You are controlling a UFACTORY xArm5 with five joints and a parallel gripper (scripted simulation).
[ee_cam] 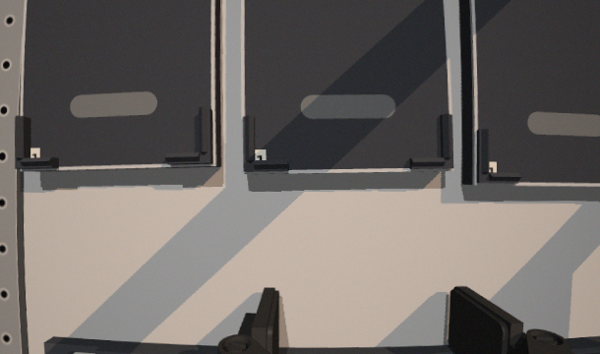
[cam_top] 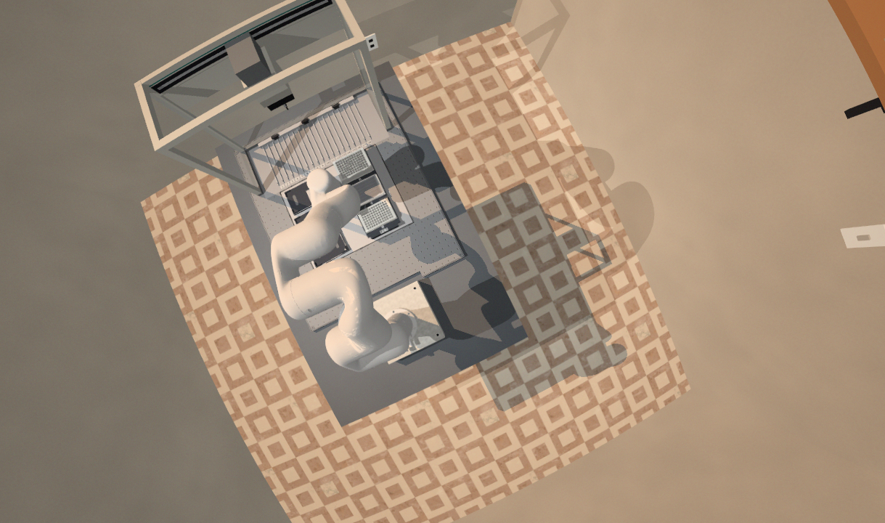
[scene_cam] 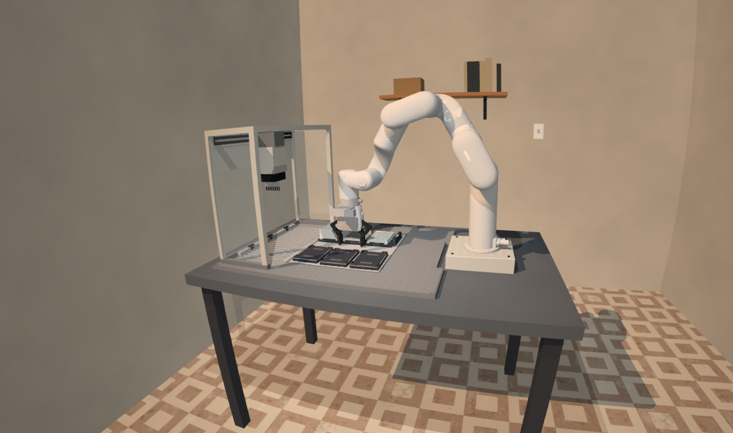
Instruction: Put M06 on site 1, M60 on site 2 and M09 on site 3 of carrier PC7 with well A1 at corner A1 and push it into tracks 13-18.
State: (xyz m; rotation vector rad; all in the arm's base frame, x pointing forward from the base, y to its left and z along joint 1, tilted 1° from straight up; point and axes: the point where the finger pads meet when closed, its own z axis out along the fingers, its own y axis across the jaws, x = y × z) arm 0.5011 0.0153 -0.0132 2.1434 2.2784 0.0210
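Note:
Nests S1 (scene_cam: pixel 368 260) (ee_cam: pixel 118 49), S2 (scene_cam: pixel 339 257) (ee_cam: pixel 330 44) and S3 (scene_cam: pixel 313 253) (ee_cam: pixel 541 69) show black and bare. PC7 (scene_cam: pixel 398 237) (ee_cam: pixel 108 347) lies on the apron (ee_cam: pixel 354 246) before the rails (cam_top: pixel 315 139). A pale 96-well plate, M06 (cam_top: pixel 377 215) (scene_cam: pixel 382 237), sits by the handle. A flat grey plate, apparently M60 (cam_top: pixel 369 189), is in the middle; its wells do not show. Deep-well block M09 (cam_top: pixel 352 163) (scene_cam: pixel 328 232) is at the rail end. My gripper (scene_cam: pixel 351 243) (ee_cam: pixel 365 317) is open and empty, low beside the carrier's middle. Seating and A1 corners are too small to judge.
The glazed frame (cam_top: pixel 256 94) (scene_cam: pixel 254 199) stands over the rails, with a pipetting head (scene_cam: pixel 273 161) inside. The perforated deck (cam_top: pixel 425 243) (scene_cam: pixel 406 277) surrounds the apron. The arm hides part of the nests in the top view.

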